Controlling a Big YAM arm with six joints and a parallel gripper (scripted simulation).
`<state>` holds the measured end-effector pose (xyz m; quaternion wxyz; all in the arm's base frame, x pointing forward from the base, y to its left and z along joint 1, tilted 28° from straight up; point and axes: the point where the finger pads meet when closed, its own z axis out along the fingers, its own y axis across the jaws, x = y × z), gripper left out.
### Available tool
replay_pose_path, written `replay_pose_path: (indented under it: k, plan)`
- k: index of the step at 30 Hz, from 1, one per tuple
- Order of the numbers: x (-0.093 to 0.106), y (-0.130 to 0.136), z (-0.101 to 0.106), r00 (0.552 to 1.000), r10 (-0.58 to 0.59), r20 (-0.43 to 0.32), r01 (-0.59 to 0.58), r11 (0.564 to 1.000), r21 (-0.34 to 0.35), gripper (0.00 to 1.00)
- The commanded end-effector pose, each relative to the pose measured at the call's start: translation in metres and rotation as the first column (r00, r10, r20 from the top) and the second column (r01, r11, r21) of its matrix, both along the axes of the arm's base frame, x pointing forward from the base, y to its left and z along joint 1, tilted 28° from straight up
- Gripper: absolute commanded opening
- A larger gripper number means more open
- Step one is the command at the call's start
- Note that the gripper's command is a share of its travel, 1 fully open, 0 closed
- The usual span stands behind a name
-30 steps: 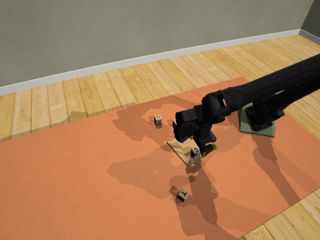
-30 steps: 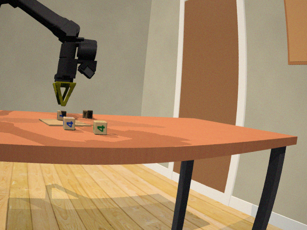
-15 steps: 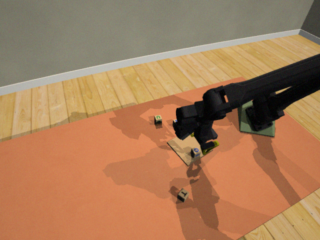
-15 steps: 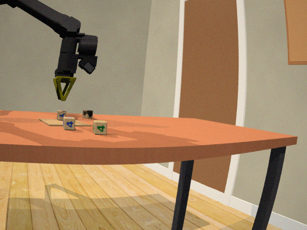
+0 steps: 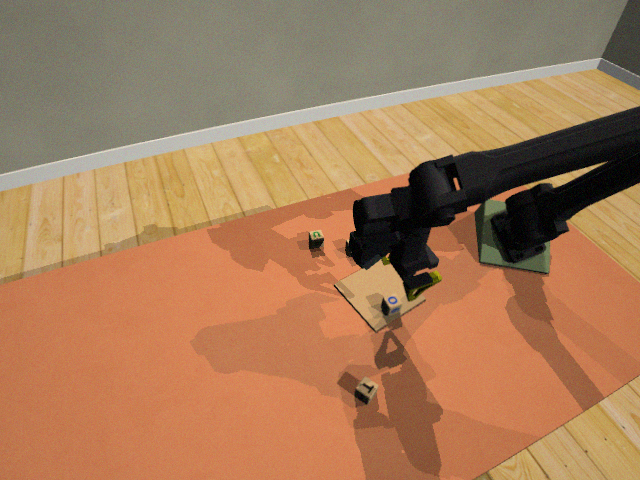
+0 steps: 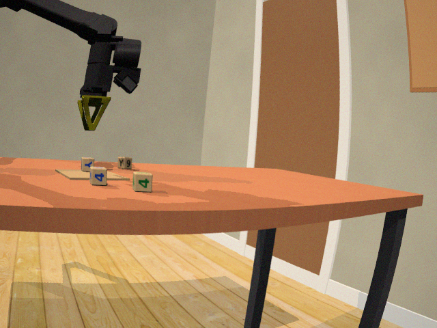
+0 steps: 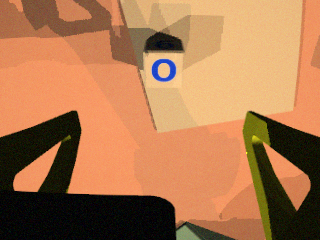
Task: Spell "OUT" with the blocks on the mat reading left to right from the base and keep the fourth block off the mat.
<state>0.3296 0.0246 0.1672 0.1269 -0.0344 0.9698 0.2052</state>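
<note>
near the front of the orange tabletop (image 5: 129, 361) sits the t block (image 5: 366, 390), off the tan mat (image 5: 361, 289). farther back, the o block (image 5: 391, 303) sits on the mat's edge, with the hand (image 5: 421, 285) above it, wide open and holding nothing. farthest back is the u block (image 5: 316, 238), off the mat.
</note>
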Motion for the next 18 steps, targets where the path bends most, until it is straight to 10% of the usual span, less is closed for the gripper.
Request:
replay_pose_path:
  k: [1,18]
  plan:
    - [0.014,-0.010,0.031,0.997,-0.008,0.074,0.008,1.000,-0.011,0.96]
    - [0.038,-0.034,0.018,0.999,-0.023,0.049,0.023,1.000,-0.010,1.00]
